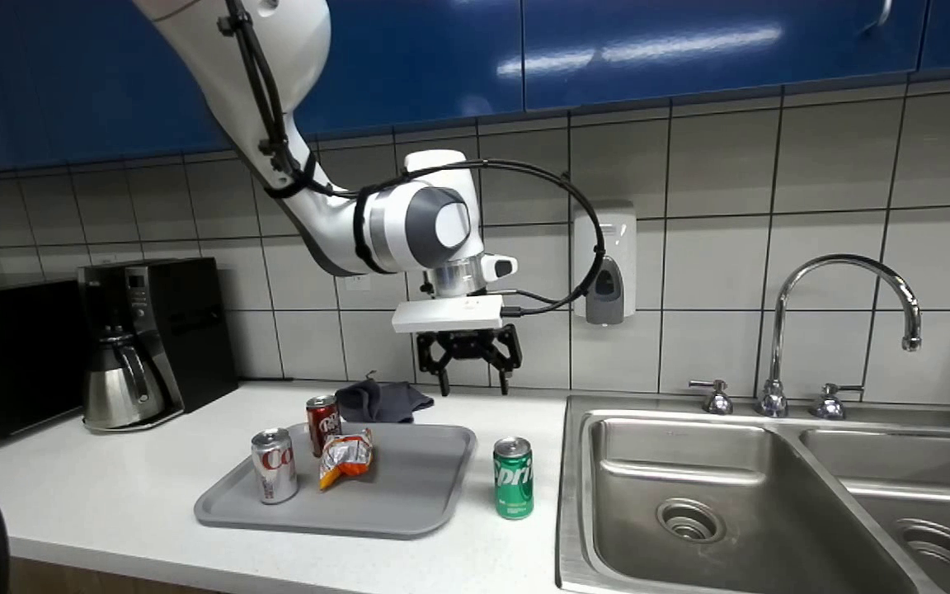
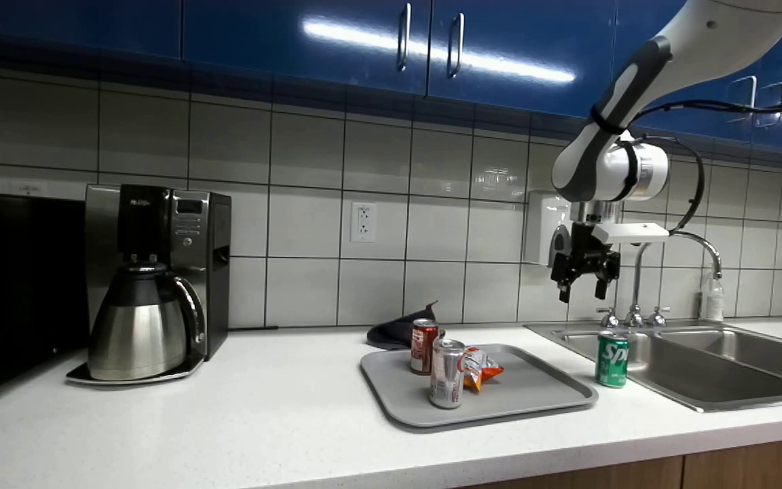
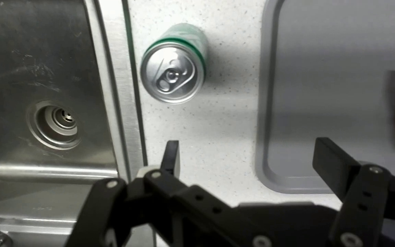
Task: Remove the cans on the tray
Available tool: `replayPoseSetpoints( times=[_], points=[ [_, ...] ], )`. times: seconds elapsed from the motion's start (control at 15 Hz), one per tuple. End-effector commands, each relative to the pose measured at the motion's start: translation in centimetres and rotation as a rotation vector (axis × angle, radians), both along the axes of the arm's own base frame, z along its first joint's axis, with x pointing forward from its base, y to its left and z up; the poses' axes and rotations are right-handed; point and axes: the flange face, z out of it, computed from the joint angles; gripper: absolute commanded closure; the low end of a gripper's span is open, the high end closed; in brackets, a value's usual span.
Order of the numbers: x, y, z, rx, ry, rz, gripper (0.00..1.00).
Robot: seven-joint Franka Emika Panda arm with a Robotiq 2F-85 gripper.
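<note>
**My Jaws Hung Wide**

In an exterior view, a black-and-steel coffee maker stood on the white desk. To its right, a grey rectangular tray carried an upright red-lettered silver metal can, an upright dark-red metal can farther back and, near both, an orange-and-silver snack bag. My jaws hung well above the desk, spread wide. An upright green metal can stood off the tray, near the stainless-steel double sink.
</note>
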Motion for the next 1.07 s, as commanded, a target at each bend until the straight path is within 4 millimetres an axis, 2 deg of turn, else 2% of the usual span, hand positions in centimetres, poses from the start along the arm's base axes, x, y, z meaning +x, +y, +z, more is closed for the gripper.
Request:
replayPoseSetpoints(
  times=[0.0,0.73,1.0],
  points=[
    [-1.6,4.3,1.1,0.024,-0.001,0.033,0.0],
    [-4.6,19.9,0.5,0.11,0.01,0.1,0.0],
    [-5.0,24.5,0.4,0.138,0.017,0.117,0.0]
  ],
)
